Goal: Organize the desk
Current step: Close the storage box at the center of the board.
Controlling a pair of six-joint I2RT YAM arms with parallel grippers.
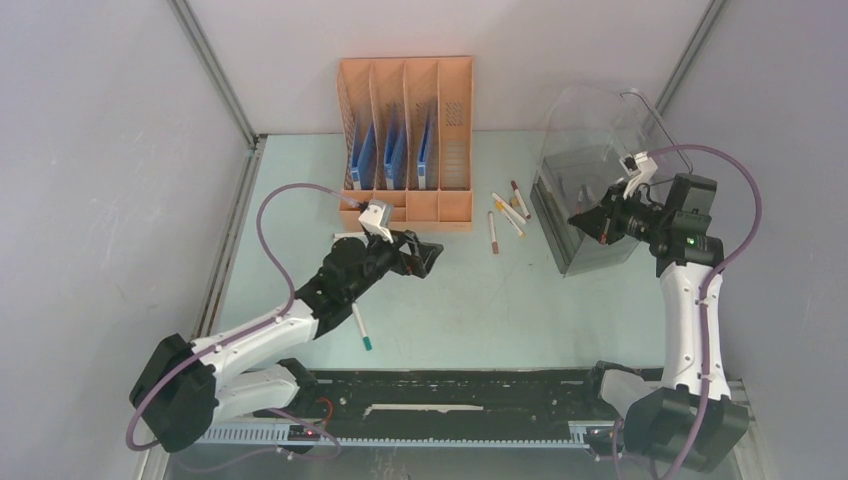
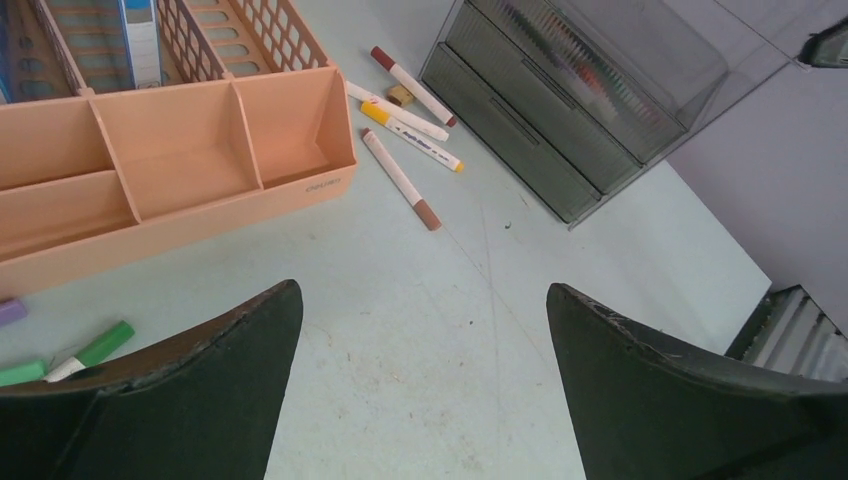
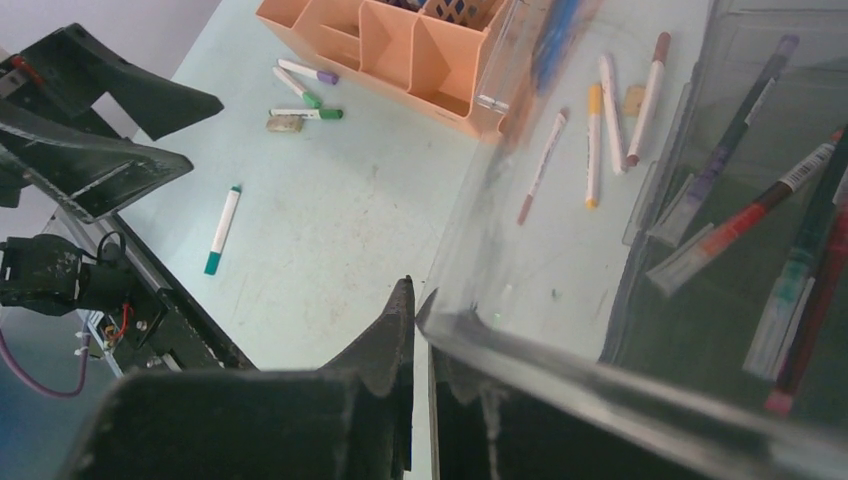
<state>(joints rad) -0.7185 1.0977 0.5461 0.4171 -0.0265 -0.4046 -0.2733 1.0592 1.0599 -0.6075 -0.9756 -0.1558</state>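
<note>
The pale green desk (image 1: 470,300) carries loose markers. Several lie between the orange rack and the smoky bin (image 1: 505,215), with a small eraser (image 2: 401,95) among them. A teal-capped marker (image 1: 361,328) lies beside my left arm. My left gripper (image 1: 432,255) hovers open over bare desk in front of the rack, nothing between its fingers (image 2: 620,380). My right gripper (image 1: 583,220) is at the bin's front left side, its jaws shut on the edge of the bin's clear lid. Several pens (image 3: 760,210) lie inside the bin.
The orange file rack (image 1: 405,140) stands at the back with blue folders in its slots and a low tray in front. Green and purple markers (image 3: 300,90) and an eraser (image 3: 284,123) lie in front of its left end. The clear bin (image 1: 600,130) stands back right. Grey walls enclose the desk.
</note>
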